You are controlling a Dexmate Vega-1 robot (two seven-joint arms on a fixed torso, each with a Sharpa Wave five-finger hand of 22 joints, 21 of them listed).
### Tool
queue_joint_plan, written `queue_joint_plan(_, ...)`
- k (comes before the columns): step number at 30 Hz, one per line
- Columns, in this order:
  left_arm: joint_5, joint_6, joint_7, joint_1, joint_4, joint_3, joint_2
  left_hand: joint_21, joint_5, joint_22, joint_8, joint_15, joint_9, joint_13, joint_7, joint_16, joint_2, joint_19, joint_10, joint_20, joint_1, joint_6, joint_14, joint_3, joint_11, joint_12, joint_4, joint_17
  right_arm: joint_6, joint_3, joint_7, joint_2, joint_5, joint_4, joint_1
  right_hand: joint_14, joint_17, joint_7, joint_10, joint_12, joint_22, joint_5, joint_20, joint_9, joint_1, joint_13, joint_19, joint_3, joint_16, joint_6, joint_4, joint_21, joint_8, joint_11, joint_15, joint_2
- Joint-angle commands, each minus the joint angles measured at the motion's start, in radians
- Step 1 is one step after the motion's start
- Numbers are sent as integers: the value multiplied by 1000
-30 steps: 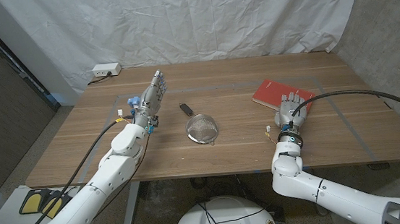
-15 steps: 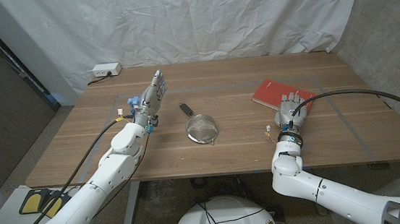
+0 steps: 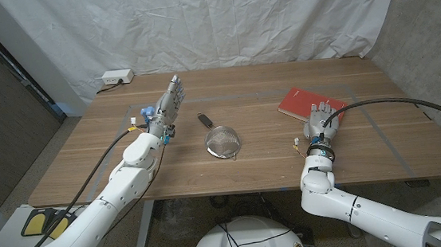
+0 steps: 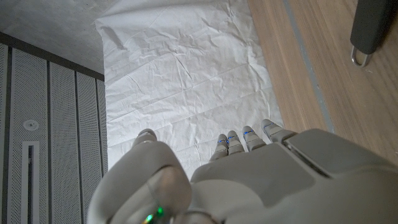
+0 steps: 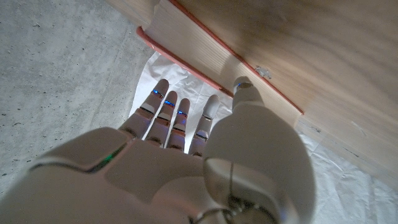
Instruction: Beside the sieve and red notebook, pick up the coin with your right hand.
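Here, right hand [image 3: 323, 121] fingers spread, empty, overlapping red notebook [image 3: 302, 103], coin hidden, left hand [image 3: 168, 104] fingers straight.

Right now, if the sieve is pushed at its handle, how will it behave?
Probably light: the sieve is mostly wire mesh. It may pivot or rock rather than slide straight, since the handle sticks out from a round bowl.

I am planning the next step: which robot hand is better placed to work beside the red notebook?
Right. The right robot hand is open at the red notebook, by its near edge. The left robot hand stands apart, on the other side of the sieve. I cannot make out the coin.
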Motion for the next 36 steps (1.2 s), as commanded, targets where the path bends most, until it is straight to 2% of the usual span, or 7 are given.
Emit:
queue_joint_plan(1, 2, 0, 0, -5, 8, 3, -4, 2, -3, 3, 0, 1, 3, 4, -4, 4, 9, 2, 3, 4, 2, -3, 5, -4, -2, -1, 2, 6, 7, -2, 5, 3, 6, 16, 9, 11, 6, 2, 13, 6, 5, -2, 2, -5, 0, 6, 5, -7, 5, 13, -1, 8, 1, 2, 0, 13)
queue_joint_plan(17, -4, 3, 0, -5, 12, 3, -8, 1, -3, 3, 1, 1, 3, 4, -6, 3, 10, 2, 3, 5, 3, -2, 5, -7, -7, -1, 2, 6, 21, -3, 13, 9, 19, 31, 18, 16, 13, -5, 26, 13, 9, -7, 0, -39, 1, 14, 6, -8, 5, 43, 0, 20, -2, -8, -5, 24)
queue_joint_plan(20, -5, 3, -1, -6, 13, 3, -9, 1, -3, 3, 1, 0, 3, 4, -6, 3, 11, 3, 3, 6, 3, -2, 5, -8, -6, -1, 2, 6, 27, -2, 9, 11, 22, 37, 17, 20, 15, -3, 30, 15, 10, -9, 0, -48, 0, 16, 6, -9, 6, 59, 1, 23, 1, -10, -3, 27)
queue_joint_plan(28, -3, 5, 0, -9, 17, 5, -10, 1, -3, 3, 1, -1, 3, 4, -6, 3, 11, 2, 2, 7, 4, -2, 5, -10, -3, -1, 2, 6, 40, 5, -2, 11, 26, 36, 9, 40, 24, -24, 63, 28, 17, -22, -8, -90, 0, 24, 13, -4, 12, 134, 7, 41, 11, -27, -12, 54)
queue_joint_plan(36, -9, 5, -9, -13, 30, 7, -14, 1, -3, 3, 1, 0, 3, 4, -6, 2, 12, 2, 0, 8, 4, -3, 4, -12, -7, -2, 2, 6, 48, 3, -3, 21, 28, 51, 21, 45, 28, -31, 73, 31, 19, -30, -9, -110, -6, 26, 12, -6, 12, 158, 10, 48, 11, -31, -17, 58)
